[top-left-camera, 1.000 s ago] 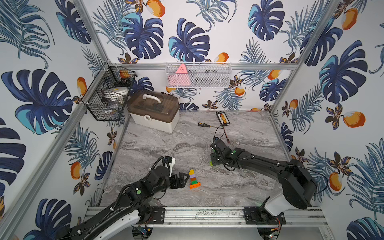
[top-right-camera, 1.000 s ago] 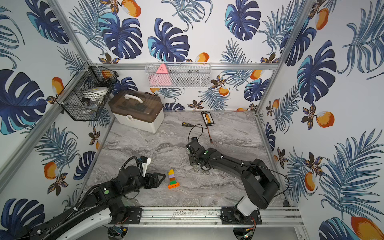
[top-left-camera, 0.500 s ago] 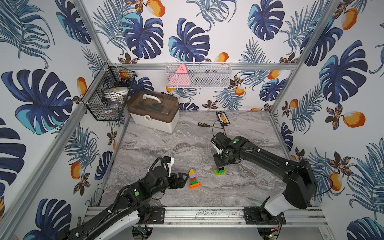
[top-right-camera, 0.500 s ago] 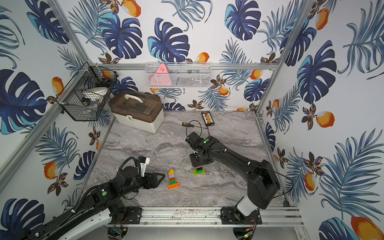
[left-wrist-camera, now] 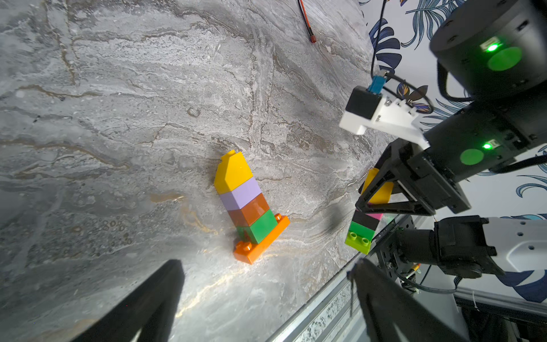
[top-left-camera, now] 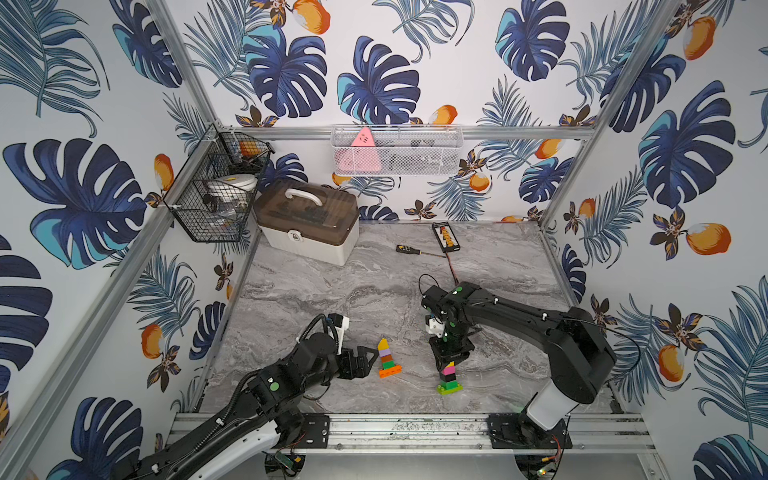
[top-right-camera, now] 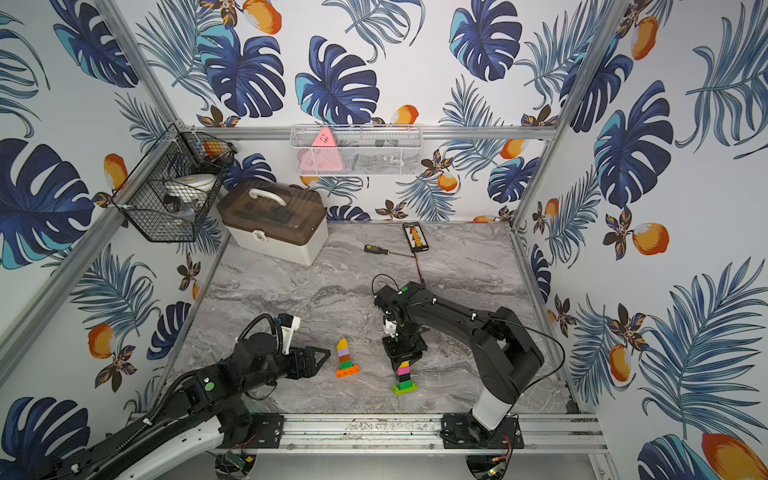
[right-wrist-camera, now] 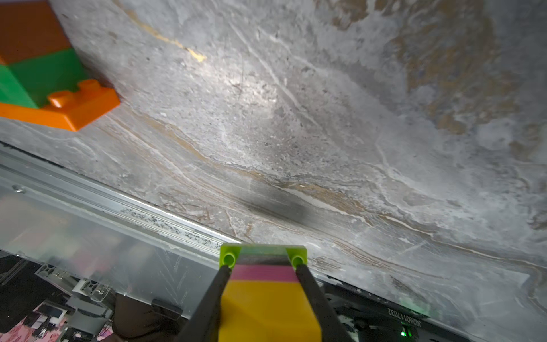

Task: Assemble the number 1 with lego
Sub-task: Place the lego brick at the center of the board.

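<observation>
Over the near table (top-left-camera: 332, 291), right gripper (top-left-camera: 448, 366) clamps the lime-based lego stack (top-left-camera: 449, 381) by its yellow top, lifted clear; left gripper (top-left-camera: 370, 361) wide open just left of the standing orange-based lego stack (top-left-camera: 389, 360)

On the table (top-left-camera: 332, 291), near its front edge, a standing lego stack (top-left-camera: 388, 359) sits about centre. The left gripper (top-left-camera: 371, 362) is just to its left, not touching it. To the stack's right, a second lego stack (top-left-camera: 449, 380) hangs clear of the table (pinched at its top by the right gripper (top-left-camera: 446, 362)). Well behind them, a storage box (top-left-camera: 307, 222) fills the back-left corner. A screwdriver (top-left-camera: 405, 249) and an abacus (top-left-camera: 445, 237) lie to its right.
</observation>
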You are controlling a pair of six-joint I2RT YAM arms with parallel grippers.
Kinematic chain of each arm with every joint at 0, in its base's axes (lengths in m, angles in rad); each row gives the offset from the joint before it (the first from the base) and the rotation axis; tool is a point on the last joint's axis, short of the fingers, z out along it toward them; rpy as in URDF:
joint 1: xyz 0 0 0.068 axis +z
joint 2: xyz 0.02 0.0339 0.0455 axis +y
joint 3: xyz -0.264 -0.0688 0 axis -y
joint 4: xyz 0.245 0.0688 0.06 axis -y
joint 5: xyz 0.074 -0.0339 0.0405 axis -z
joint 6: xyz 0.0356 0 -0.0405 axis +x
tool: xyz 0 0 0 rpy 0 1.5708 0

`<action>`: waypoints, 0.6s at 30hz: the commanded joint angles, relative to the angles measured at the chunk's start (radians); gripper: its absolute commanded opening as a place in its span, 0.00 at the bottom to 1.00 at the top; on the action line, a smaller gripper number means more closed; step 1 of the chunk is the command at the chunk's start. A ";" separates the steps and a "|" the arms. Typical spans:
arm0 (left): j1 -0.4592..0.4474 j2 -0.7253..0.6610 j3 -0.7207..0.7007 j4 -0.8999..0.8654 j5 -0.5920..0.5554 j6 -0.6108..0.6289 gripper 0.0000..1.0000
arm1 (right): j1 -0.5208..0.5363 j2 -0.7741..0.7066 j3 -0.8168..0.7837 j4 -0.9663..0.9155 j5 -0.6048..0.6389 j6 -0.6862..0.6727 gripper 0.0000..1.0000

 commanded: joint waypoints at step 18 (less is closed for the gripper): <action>0.001 0.026 0.010 0.030 0.025 0.011 0.99 | -0.018 0.232 0.144 0.000 0.054 0.011 0.69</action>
